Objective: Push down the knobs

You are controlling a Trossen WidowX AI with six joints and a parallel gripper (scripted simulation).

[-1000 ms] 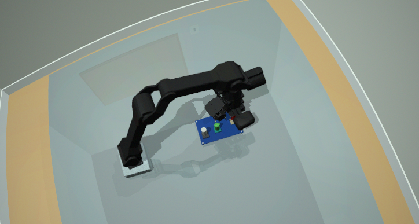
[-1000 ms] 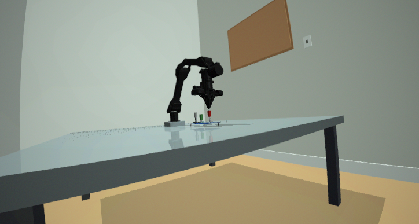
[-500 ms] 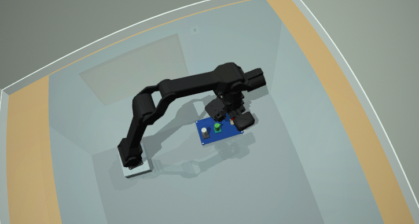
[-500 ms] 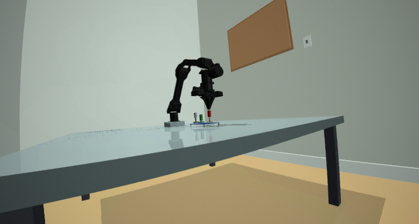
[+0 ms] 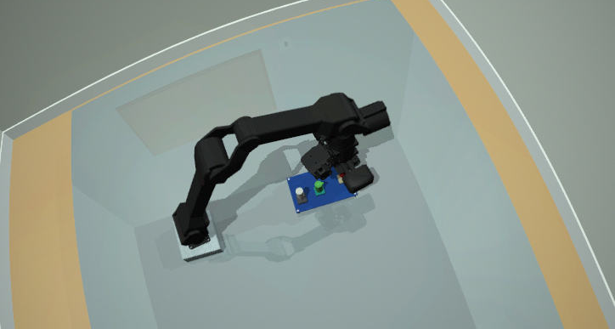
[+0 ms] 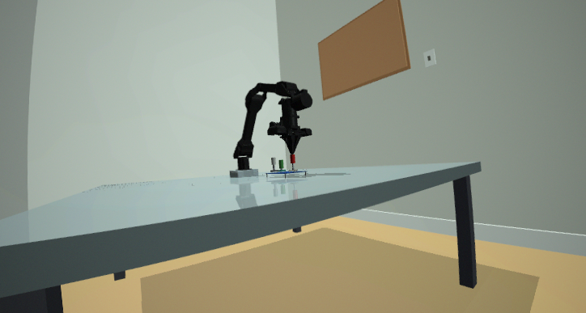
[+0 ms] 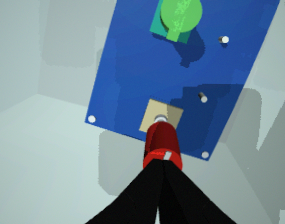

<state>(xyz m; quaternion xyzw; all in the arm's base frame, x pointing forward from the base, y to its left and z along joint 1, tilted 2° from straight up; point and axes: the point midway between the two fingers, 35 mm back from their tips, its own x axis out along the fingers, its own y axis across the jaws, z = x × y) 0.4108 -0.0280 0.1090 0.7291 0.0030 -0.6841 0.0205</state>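
Clenched on nothing, the gripper [image 5: 344,167] [image 6: 292,153] [image 7: 159,168], pointing down over the red knob [image 5: 341,175] [image 6: 292,158] [image 7: 162,137] at the right end of the blue board [image 5: 329,190] [image 6: 278,173] [image 7: 133,60]. Held shut probably to make 1 blunt pusher of 2 fingers, with tips at or just above the knob top; contact too fine to confirm. Placed upright over the shaft, apparently to send force straight down and spare the tan potentiometer [image 5: 340,180] [image 7: 150,112] a sideways wrench. Shaft showing beneath the red knob, so judged not seated. At the left end, the white knob [image 5: 299,190] [image 6: 273,161], also riding high, likely number 2 to press. Between those 2, the green knob [image 5: 318,184] [image 6: 281,163] [image 7: 181,12], lower and probably seated: an obstacle to clear by lifting before any crossing leftward. Short legs under the board on the desk [image 5: 257,296] [image 6: 368,179], hence a need for slow, centred pressure. Next, press down gently, watching for tilt or slip off the rim.
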